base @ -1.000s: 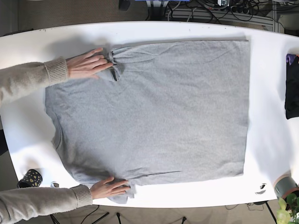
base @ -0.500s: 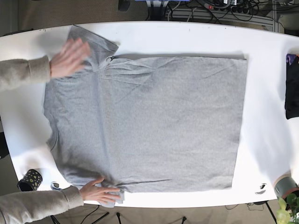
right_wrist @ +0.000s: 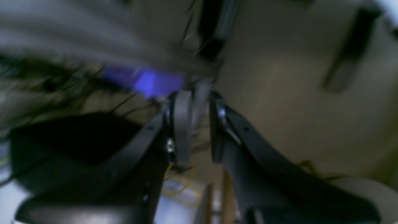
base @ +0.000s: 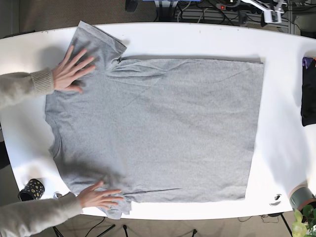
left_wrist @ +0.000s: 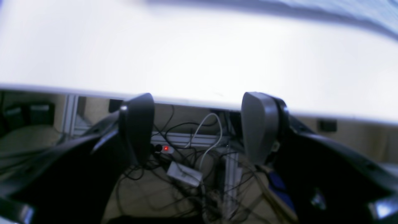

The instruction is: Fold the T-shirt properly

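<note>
**Shirt laid flat, folding not yet begun**

While the grey T-shirt (base: 158,128) lies spread flat across the middle of the white worktop (base: 197,34), no fold has been made in it, so by my reading the task stands at its very start. Its collar end points to 9 o'clock and its straight hem runs down the 3 o'clock side. One sleeve (base: 96,42) is opened out toward 11 o'clock; the other, at about 7 o'clock, sits bunched at the worktop's near edge. Some light creases show near the upper sleeve seam.

Two human hands press on the cloth: one hand (base: 74,66) lies flat at about 10 o'clock by the spread sleeve, and a second hand (base: 98,196) rests at about 7 o'clock on the bunched sleeve. They look to be smoothing the shirt out, which I judge to be preparation only. Everything remains: sleeves in, sides over, then the body doubled.

Only part of the left robot arm shows in the base view. In its wrist view, the left tool (left_wrist: 199,127) is released, its jaws standing wide apart with nothing between them, looking past the worktop's edge at cables below. The right tool (right_wrist: 197,127) appears through heavy blur; its jaws stand close with a narrow gap, and I cannot tell whether anything sits in it.

At 3 o'clock a dark object (base: 308,96) lies at the worktop's edge, well apart from the shirt.
</note>
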Available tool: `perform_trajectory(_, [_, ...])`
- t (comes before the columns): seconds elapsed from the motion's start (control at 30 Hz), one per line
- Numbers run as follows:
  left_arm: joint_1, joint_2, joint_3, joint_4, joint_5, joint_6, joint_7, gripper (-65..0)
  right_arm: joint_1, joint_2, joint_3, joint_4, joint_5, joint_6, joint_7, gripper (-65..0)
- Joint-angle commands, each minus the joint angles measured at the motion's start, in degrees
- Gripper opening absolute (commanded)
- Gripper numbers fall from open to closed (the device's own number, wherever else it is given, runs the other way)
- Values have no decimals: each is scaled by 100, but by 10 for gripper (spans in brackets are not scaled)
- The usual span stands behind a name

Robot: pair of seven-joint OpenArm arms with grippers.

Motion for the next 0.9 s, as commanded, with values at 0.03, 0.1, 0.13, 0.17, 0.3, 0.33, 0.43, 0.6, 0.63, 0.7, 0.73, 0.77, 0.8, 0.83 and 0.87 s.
perform_trajectory(0.03, [-149,34,-276,121,-599,-147,-76,-246,-38,-154,304,210,42,45,21,-556])
perform_trajectory(0.1, [-351,34,-470,112,-836,-147,-76,-246,129,-251,401,325,42,71,21,-556])
perform_trajectory(0.13, [-430,34,-540,112,-889,-147,-76,-246,165,-269,401,342,42,115,21,-556])
perform_trajectory(0.17, [-483,42,-584,112,-915,-147,-76,-246,173,-269,436,342,42,177,21,-556])
perform_trajectory(0.3, [-764,42,-689,112,-985,-147,-76,-246,675,-313,620,316,349,405,12,-556])
perform_trajectory(0.33, [-878,42,-681,112,-985,-147,-76,-246,815,-313,717,307,534,440,3,-556])
perform_trajectory(0.43, [-1098,42,-689,112,-977,-147,-76,-244,1053,-313,840,307,885,440,3,-556])
perform_trajectory(0.6, [-1335,42,-663,112,-968,-147,-67,-244,1448,-295,1165,316,1281,432,3,-550])
perform_trajectory(0.63, [-1344,42,-663,112,-968,-147,-23,-244,1492,-295,1209,316,1334,432,-6,-549])
perform_trajectory(0.7, [-1441,42,-646,112,-977,-147,249,-244,1633,-295,1350,307,1492,432,-217,-526])
perform_trajectory(0.73, [-1511,42,-637,112,-977,-147,416,-244,1703,-295,1420,316,1580,432,-358,-503])
perform_trajectory(0.77, [-1590,42,-646,112,-977,-155,583,-244,1782,-295,1508,316,1729,432,-533,-468])
perform_trajectory(0.8, [-1687,42,-654,112,-977,-155,777,-244,1888,-295,1640,316,1905,440,-736,-426])
perform_trajectory(0.83, [-1766,42,-654,112,-977,-155,926,-244,1967,-286,1772,307,2072,440,-947,-392])
perform_trajectory(0.87, [-1819,42,-654,112,-977,-155,1023,-244,2028,-295,1886,307,2213,449,-1131,-366])
